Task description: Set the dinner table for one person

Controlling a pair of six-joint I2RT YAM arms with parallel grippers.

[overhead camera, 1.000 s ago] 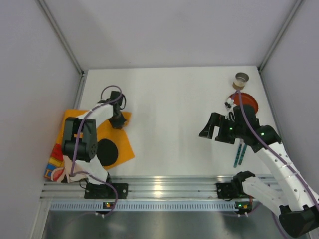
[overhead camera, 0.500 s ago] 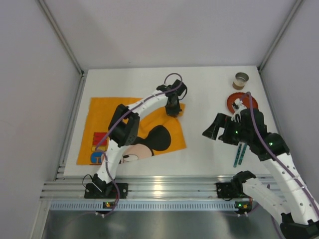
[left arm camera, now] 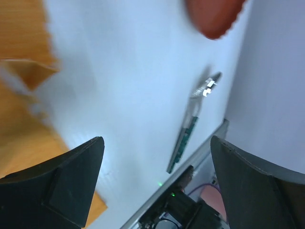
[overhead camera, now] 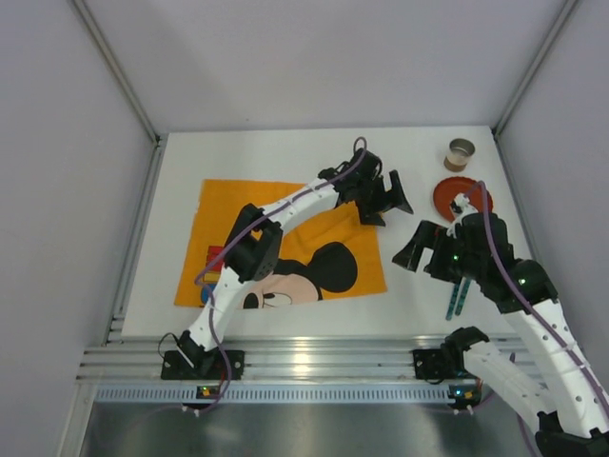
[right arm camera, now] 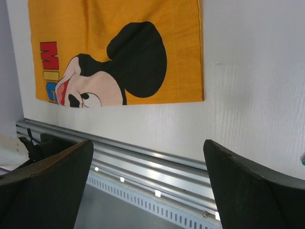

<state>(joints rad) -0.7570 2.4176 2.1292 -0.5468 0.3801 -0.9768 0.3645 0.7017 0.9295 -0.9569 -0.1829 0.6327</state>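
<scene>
Top view: the dinner table (overhead camera: pixel 285 157) is carrying everything, with its ribbed rail (overhead camera: pixel 314 362) running along the near edge by the arm bases. The orange placemat (overhead camera: pixel 285 243) is lying flat left of centre, slightly skewed to the rail. The left gripper (overhead camera: pixel 385 195) is hovering at the mat's far right corner, jaws apart and holding nothing. The right gripper (overhead camera: pixel 423 249) is hanging just right of the mat, jaws apart too and empty. The red plate (overhead camera: pixel 461 197), cup (overhead camera: pixel 461 152) and cutlery (overhead camera: pixel 457 295) are sitting along the right side, off the mat. Left wrist view: the frame is blurring, but the jaws are standing wide over bare table with the mat corner (left arm camera: pixel 24 62) off to the left, so the cloth is looking free. I'm reading the step as finishing the mat placement, so lift straight up here and avoid dragging the corner. Right wrist view: the jaws are standing wide and the mat's near edge (right arm camera: pixel 119 98) is lying flat, well apart from the rail (right arm camera: pixel 143 167). The plate is probably next, and it is best centred on the mat with room left beside it for the cutlery.
</scene>
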